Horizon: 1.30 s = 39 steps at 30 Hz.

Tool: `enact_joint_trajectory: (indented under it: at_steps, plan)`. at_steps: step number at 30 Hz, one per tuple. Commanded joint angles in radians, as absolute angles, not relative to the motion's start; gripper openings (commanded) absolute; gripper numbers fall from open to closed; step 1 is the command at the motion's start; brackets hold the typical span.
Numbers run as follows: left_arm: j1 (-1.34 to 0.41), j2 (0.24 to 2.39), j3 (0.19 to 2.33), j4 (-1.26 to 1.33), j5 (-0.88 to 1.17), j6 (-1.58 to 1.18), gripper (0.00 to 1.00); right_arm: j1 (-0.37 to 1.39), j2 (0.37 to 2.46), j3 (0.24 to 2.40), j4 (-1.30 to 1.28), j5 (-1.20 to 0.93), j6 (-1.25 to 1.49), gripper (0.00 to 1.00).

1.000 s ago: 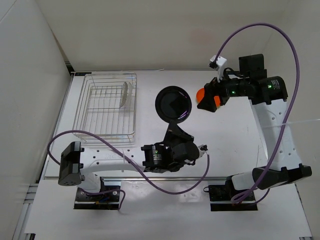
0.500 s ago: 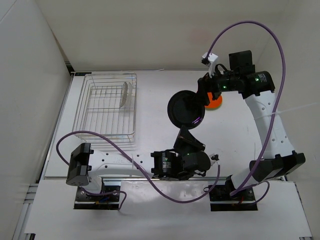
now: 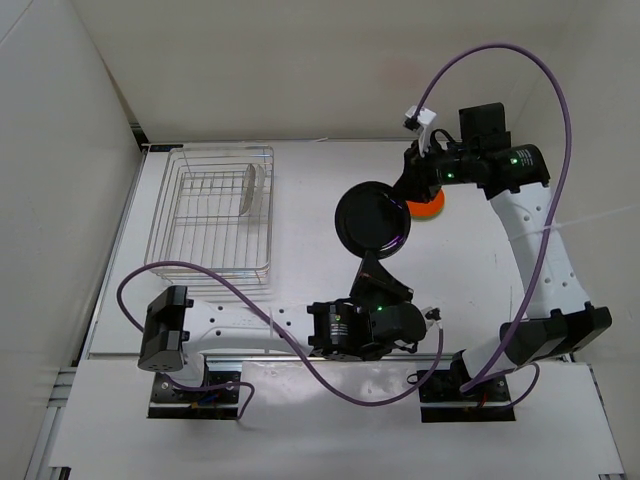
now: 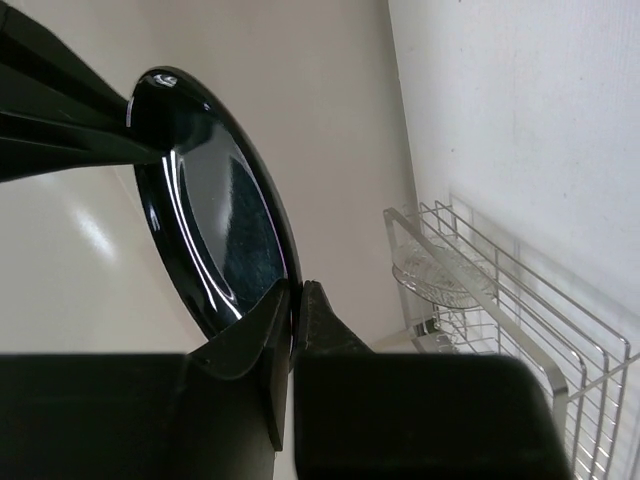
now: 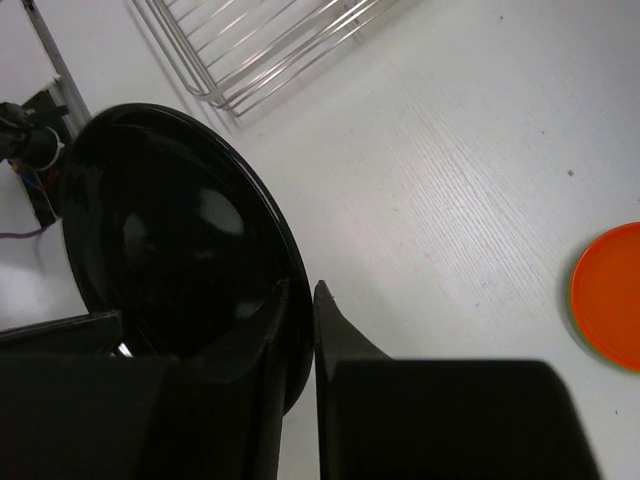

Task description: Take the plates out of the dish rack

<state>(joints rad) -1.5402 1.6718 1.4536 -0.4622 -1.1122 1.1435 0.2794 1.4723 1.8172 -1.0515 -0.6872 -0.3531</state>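
Note:
The glossy black plate (image 3: 373, 220) hangs roughly flat above the table, held from both sides. My left gripper (image 3: 375, 262) is shut on its near rim; the left wrist view shows the jaws (image 4: 297, 290) pinching the plate (image 4: 215, 240). My right gripper (image 3: 408, 195) is shut on the far right rim, seen in the right wrist view (image 5: 303, 290) against the plate (image 5: 170, 240). The orange-red plate (image 3: 430, 207) lies flat on the table, partly under the right gripper. A clear plate (image 3: 255, 190) stands in the dish rack (image 3: 212, 260).
The wire dish rack (image 5: 260, 50) fills the table's left part; in the left wrist view it (image 4: 530, 310) holds the clear plate (image 4: 440, 275). The orange-red plate (image 5: 612, 295) lies right of the held plate. Purple cables loop over both arms.
The left arm carried the black plate to the right. The right gripper left the orange-red plate, moved left to the black plate and closed on its rim.

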Motion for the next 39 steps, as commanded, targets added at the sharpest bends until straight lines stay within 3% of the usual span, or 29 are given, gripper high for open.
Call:
enact_joint_trajectory:
  at_steps: [1, 3, 4, 5, 9, 11, 16, 19, 20, 22, 23, 28, 39]
  plan:
    - [-1.543, 1.660, 1.516, -0.448, -1.135, 1.132, 0.11, 0.287, 1.419, 1.813, -1.060, -0.750, -0.376, 0.11]
    - [-1.543, 1.669, 1.516, -0.459, -1.135, 1.132, 0.11, 0.287, 1.407, 1.804, -1.060, -0.761, -0.376, 0.09]
    - [-1.534, 1.669, 1.516, -0.459, -1.135, 1.132, 0.11, 0.287, 1.407, 1.804, -1.060, -0.761, -0.385, 0.02]
    - [-1.534, 1.669, 1.516, -0.459, -1.135, 1.132, 0.11, 0.287, 1.395, 1.793, -1.060, -0.761, -0.385, 0.00]
    - [-1.509, 1.669, 1.516, -0.459, -1.135, 1.132, 0.17, 0.287, 1.371, 1.769, -1.040, -0.761, -0.364, 0.00]
    - [-1.496, 1.669, 1.516, -0.459, -1.126, 1.112, 0.38, 0.287, 1.361, 1.758, -1.026, -0.752, -0.353, 0.00]
    - [-1.476, 1.669, 1.542, -0.546, -1.094, 1.037, 0.73, 0.287, 1.350, 1.740, -0.959, -0.671, -0.301, 0.00]
    - [-1.476, 1.678, 1.577, -0.593, -1.083, 0.993, 0.75, 0.287, 1.350, 1.718, -0.882, -0.548, -0.229, 0.00]
    - [-1.476, 1.678, 1.594, -0.627, -1.083, 0.959, 0.83, 0.287, 1.350, 1.709, -0.855, -0.502, -0.197, 0.00]
    - [-1.476, 1.678, 1.623, -0.678, -1.049, 0.916, 0.86, 0.276, 1.361, 1.695, -0.783, -0.402, -0.108, 0.00]
    - [-1.476, 1.678, 1.653, -0.740, -1.037, 0.872, 1.00, 0.267, 1.380, 1.686, -0.763, -0.250, -0.045, 0.00]
    - [-1.327, 1.669, 1.764, -0.857, -0.959, 0.755, 1.00, 0.169, 1.494, 1.721, -0.729, -0.038, 0.043, 0.00]
    - [-0.772, 1.575, 1.847, -0.883, -0.680, 0.493, 1.00, 0.008, 1.761, 1.756, -0.643, -0.078, 0.055, 0.00]
